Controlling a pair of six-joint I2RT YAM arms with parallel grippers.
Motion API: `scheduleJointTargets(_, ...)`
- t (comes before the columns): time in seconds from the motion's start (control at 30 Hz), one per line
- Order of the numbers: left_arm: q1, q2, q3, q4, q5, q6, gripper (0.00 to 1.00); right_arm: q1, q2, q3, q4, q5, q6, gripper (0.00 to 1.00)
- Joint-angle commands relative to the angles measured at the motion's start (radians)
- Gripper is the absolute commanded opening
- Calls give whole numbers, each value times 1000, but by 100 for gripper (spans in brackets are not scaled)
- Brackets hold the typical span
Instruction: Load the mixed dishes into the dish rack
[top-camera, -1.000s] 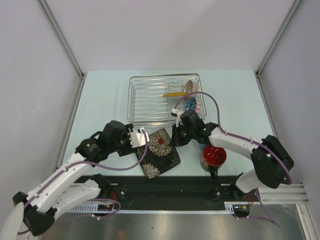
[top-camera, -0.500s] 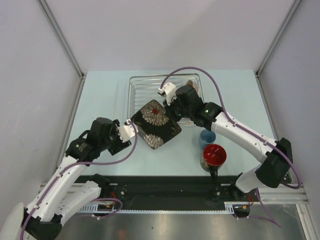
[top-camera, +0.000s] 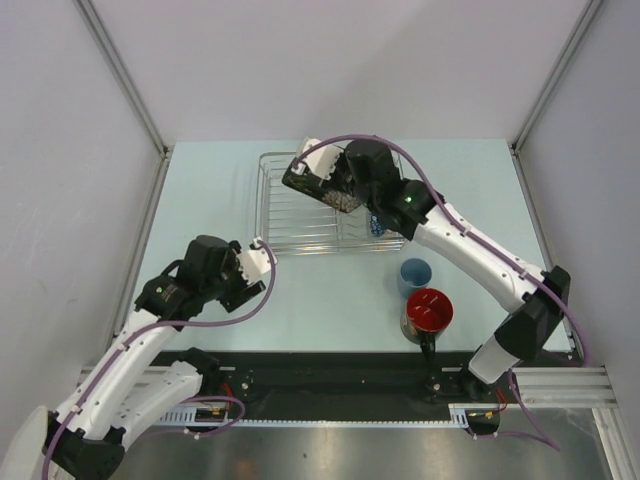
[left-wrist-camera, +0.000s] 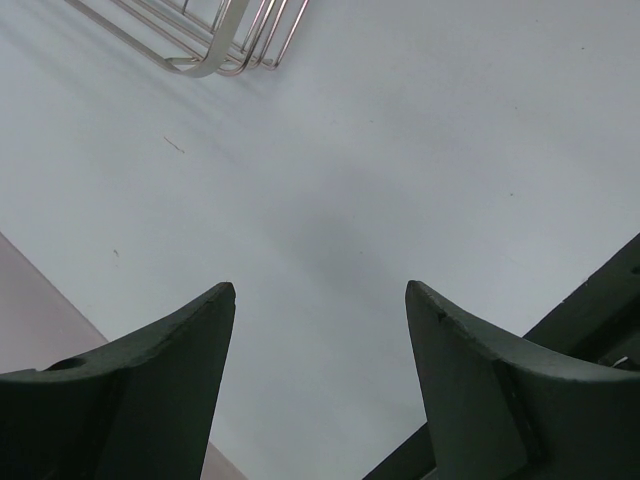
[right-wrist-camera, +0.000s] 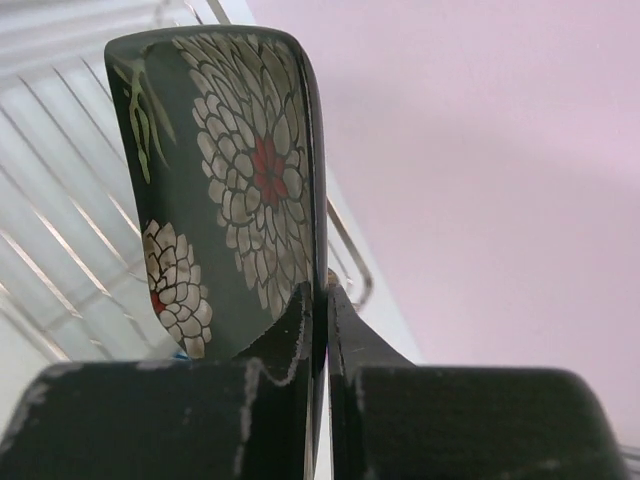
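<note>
My right gripper (top-camera: 333, 186) is shut on the edge of the square black plate (top-camera: 312, 180), which has white flowers with red centres, and holds it upright on edge over the silver wire dish rack (top-camera: 290, 225). In the right wrist view the plate (right-wrist-camera: 230, 180) stands between the pinched fingers (right-wrist-camera: 318, 285) above the rack's bars (right-wrist-camera: 60, 230). My left gripper (top-camera: 258, 266) is open and empty over bare table by the rack's near-left corner (left-wrist-camera: 215, 40); its fingers (left-wrist-camera: 320, 290) are spread wide. The light blue cup (top-camera: 414, 275) and the dark mug with red inside (top-camera: 427, 312) stand right of the rack. The speckled bowl is hidden.
A blue patterned item (top-camera: 377, 226) stands in the rack's right part, under my right arm. Grey walls close in the light blue table (top-camera: 200, 200) on three sides. The black base rail (top-camera: 330, 375) runs along the near edge.
My right gripper has lifted the plate from the table in front of the rack, carried it back over the rack and tipped it upright. My left gripper stayed open and hardly moved.
</note>
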Motion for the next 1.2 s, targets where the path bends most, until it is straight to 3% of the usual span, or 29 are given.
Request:
scheduleJointTargets(0.0,10,-17,-13,35,16,-29,75,-10,17,27,191,124,-241,0)
scheduleJointTargets(0.27,15,-5,-22,57,16,-22,75,-15,-27,-90,233,115,-356,0)
scheduleJointTargets(0.83,24,28,-21,88,3,-22,74,-119,-115,-171,90,-58,-442,0)
scheduleJointTargets(1.17,26,22,-36,95,-1,-23,74,-147,-116,-182,121,-109,-431,0)
